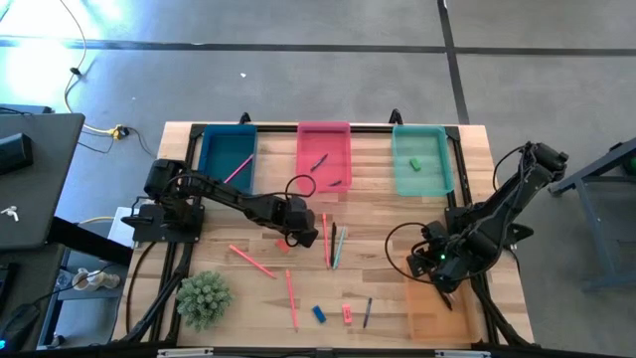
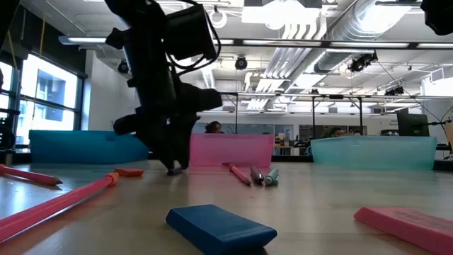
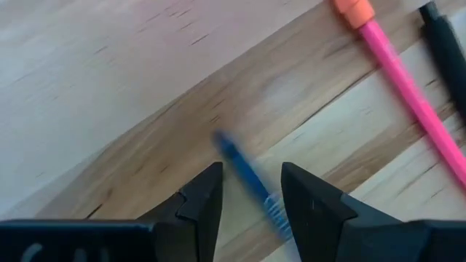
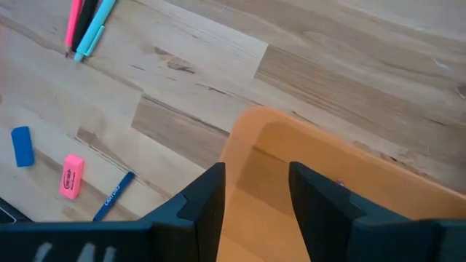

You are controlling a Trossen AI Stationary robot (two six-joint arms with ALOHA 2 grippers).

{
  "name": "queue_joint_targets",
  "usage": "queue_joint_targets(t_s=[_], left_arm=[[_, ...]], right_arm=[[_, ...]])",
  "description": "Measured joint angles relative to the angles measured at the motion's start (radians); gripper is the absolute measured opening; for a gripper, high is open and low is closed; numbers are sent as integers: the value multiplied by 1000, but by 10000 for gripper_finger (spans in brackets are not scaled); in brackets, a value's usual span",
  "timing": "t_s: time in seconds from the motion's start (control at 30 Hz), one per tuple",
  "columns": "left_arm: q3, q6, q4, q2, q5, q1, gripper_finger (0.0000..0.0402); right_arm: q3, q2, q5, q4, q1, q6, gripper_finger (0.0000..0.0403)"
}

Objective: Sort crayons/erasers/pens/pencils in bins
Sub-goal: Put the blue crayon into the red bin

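Observation:
My left gripper (image 1: 295,231) hangs low over the table's middle, just left of a bunch of sticks (image 1: 331,244). It is open, with a thin blue stick (image 3: 247,175) lying on the wood between its fingers (image 3: 251,171). My right gripper (image 1: 437,270) is open (image 4: 256,171) above the far end of the orange bin (image 1: 442,310). The dark blue bin (image 1: 229,159), pink bin (image 1: 324,159) and teal bin (image 1: 421,159) line the far edge. A green eraser (image 1: 415,164) lies in the teal one. A blue eraser (image 1: 319,314) and a pink eraser (image 1: 347,314) lie near the front. My left gripper comes down from above with one finger on each side of the thin blue stick (image 3: 269,207), which lies slanted across the gap. I cannot tell whether either finger touches it.
Pink sticks (image 1: 251,261) (image 1: 291,298) and a dark pen (image 1: 368,312) lie loose on the near half. A small red piece (image 1: 283,245) sits beside my left gripper. A green spiky plant (image 1: 204,298) stands at the near left. A black frame runs round the table's edge.

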Motion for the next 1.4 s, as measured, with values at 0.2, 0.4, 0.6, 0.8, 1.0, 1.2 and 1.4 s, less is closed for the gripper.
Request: queue_joint_targets(t_s=[0.2, 0.4, 0.6, 0.8, 1.0, 1.2, 1.4], left_arm=[[6, 11, -21, 18, -9, -5, 126], [5, 69, -37, 21, -44, -7, 89], [3, 142, -45, 21, -52, -7, 26], [3, 190, -44, 22, -40, -7, 10], [0, 218, -35, 2, 2, -2, 8], [-3, 272, -20, -70, 40, 26, 6], [-1, 342, 14, -150, 44, 83, 6]], right_arm=[[0, 0, 0, -1, 0, 0, 144], [0, 0, 0, -6, 0, 5, 144], [0, 0, 0, -8, 0, 8, 144], [0, 0, 0, -8, 0, 8, 144], [0, 0, 0, 6, 0, 8, 144], [0, 0, 2, 56, 0, 0, 144], [0, 0, 60, 106, 0, 0, 144]])
